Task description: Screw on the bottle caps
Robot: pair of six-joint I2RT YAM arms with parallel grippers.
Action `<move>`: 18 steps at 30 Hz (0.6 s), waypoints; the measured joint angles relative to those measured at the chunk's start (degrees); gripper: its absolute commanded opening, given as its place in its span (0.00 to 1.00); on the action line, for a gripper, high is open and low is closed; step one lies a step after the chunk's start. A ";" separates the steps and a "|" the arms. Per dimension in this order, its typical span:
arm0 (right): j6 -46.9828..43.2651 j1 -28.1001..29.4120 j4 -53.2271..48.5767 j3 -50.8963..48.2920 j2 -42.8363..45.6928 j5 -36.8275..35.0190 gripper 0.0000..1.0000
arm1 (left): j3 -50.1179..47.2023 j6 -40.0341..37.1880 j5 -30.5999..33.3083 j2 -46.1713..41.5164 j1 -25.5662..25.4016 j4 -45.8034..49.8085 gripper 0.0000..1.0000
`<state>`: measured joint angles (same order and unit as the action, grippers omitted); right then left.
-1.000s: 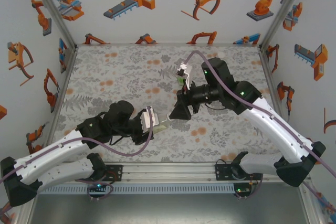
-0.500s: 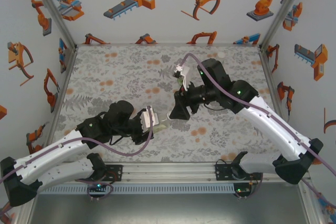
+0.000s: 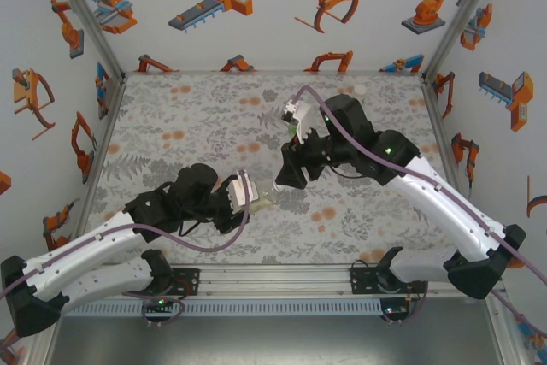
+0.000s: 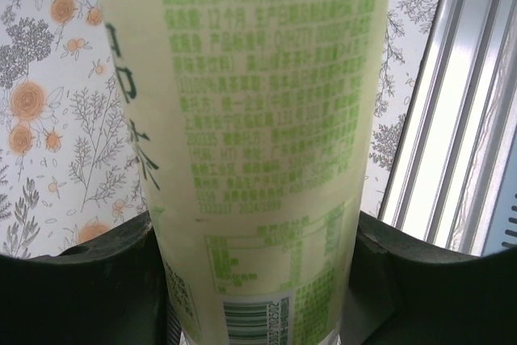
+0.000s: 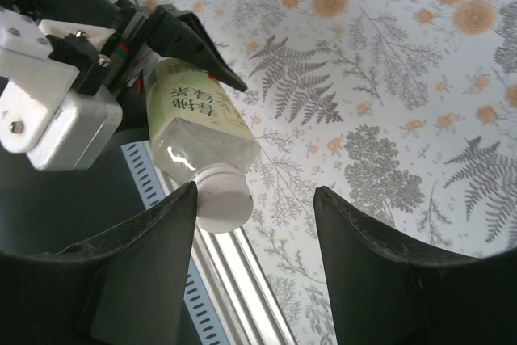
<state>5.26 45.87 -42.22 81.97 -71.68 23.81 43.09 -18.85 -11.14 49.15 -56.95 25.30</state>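
On the left, the left gripper (image 3: 249, 197) is seen well above the flowery mat (image 3: 171, 126), pointed to the right. It is clamped on a bottle (image 4: 258, 119). In the left wrist view the bottle is squeezed between the two dark fingers (image 4: 73, 288), one on each side of it. A pale yellow-green label (image 4: 266, 54) with green writing is wrapped round the bottle. A silver rail (image 4: 452, 119) is seen past the bottle on the right of that view.

In the top view the bottle is held on its side, near the middle of the mat and toward the near edge. Its neck is pointed to the right, at the right gripper (image 5: 257, 191).

A white cap (image 5: 224, 199) is seen on the neck of the bottle in the right wrist view. The right gripper's two dark fingers are spread apart, and nothing is clamped by them. The cap is placed in the gap, close by one finger and well away from the other. Whether the cap is touched by that finger cannot be told.

In the top view the two grippers are seen just beside each other. The right arm (image 3: 444, 203) is stretched in from the right side.
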 measured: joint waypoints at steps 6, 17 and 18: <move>-0.68 -1.16 -1.57 1.14 0.00 -11.04 0.54 | 0.00 -0.81 -2.54 -0.48 -0.35 0.33 0.00; -8.59 -1.11 2.16 -1.79 5.88 4.59 0.56 | 0.00 -1.14 -4.11 -0.48 -0.35 0.33 0.00; -10.38 -1.01 2.89 -2.47 6.78 8.09 0.56 | 0.00 -1.22 -4.37 -0.48 -0.35 0.33 0.00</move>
<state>-5.13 44.86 -39.33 79.50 -64.90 31.90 43.09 -20.08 -15.51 48.66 -57.30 25.63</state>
